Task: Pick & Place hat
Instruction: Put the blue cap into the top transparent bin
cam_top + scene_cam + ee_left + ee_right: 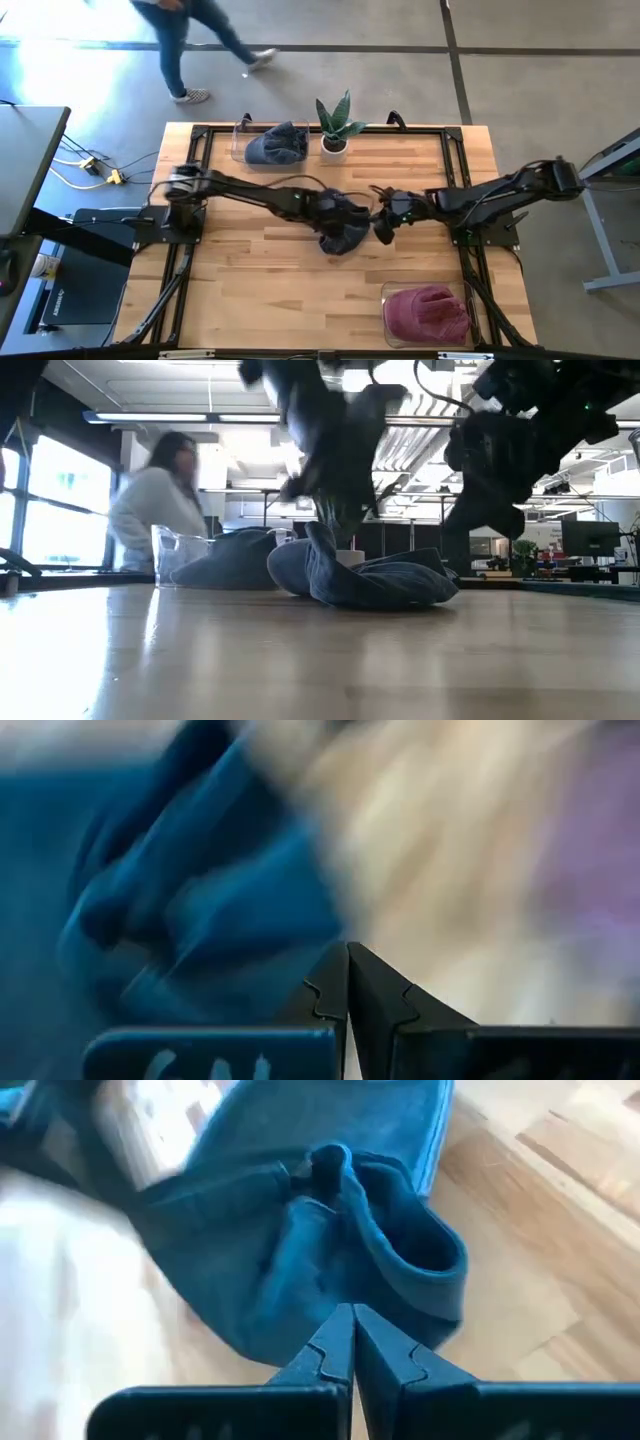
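Wood-plank table [250, 290] fills foreground on my feed. Blue hat [343, 238] lies mid-table, crumpled soft fabric, folded brim (small button on crown). Left gripper [338, 206] above hat, fingers pressed together, pinching nothing I can see. Right gripper [383, 228] just right of hat, fingers likewise pressed together. Maroon hat [428, 312] in clear bin, near right.

I'm seeing the hat [343, 238] lying at table [250, 300] centre, one bin [430, 315] at five o'clock, another [268, 146] at eleven.
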Tool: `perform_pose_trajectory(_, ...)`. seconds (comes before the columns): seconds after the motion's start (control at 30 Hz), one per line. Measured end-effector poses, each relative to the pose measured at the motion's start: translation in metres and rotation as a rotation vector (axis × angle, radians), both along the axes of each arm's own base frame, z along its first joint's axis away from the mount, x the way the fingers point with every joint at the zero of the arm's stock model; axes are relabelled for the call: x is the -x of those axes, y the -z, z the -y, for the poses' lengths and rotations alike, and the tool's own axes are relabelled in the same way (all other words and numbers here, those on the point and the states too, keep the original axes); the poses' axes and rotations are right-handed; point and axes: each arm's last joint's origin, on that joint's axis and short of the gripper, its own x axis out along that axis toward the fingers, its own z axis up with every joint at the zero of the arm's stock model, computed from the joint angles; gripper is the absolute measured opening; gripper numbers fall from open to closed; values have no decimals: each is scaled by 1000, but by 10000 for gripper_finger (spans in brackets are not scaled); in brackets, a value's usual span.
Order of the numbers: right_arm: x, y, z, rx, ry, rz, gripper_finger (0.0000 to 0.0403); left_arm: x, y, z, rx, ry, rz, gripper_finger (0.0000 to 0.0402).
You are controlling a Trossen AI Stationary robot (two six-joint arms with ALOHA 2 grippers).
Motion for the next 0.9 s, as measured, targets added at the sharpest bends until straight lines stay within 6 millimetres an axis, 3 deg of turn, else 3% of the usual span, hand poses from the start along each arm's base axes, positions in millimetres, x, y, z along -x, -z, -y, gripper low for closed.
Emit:
perform_pose_trajectory(0.07,0,4,3,53,-20,-35,2,-9,29,-7,28,-27,-66,0)
perform_pose_trajectory(0.17,1,4,9,117,-38,-49,13,-17,45,-11,102,-1,-93,0)
perform_pose_trajectory(0.4,7,14,20,152,-139,-138,139,-19,55,-7,112,25,-112,0)
perform_pose_trajectory(0.57,2,36,27,211,-144,29,195,-21,51,-10,80,7,-80,0)
perform_pose_trajectory(0.73,-5,53,31,250,-93,36,163,-25,60,-10,58,-16,-81,0)
perform_pose_trajectory(0.83,-13,60,31,239,-116,36,106,-21,77,-11,49,-39,-165,0)
perform_pose_trajectory(0.9,-14,61,29,198,-111,32,52,-25,78,-10,75,-28,-152,0)
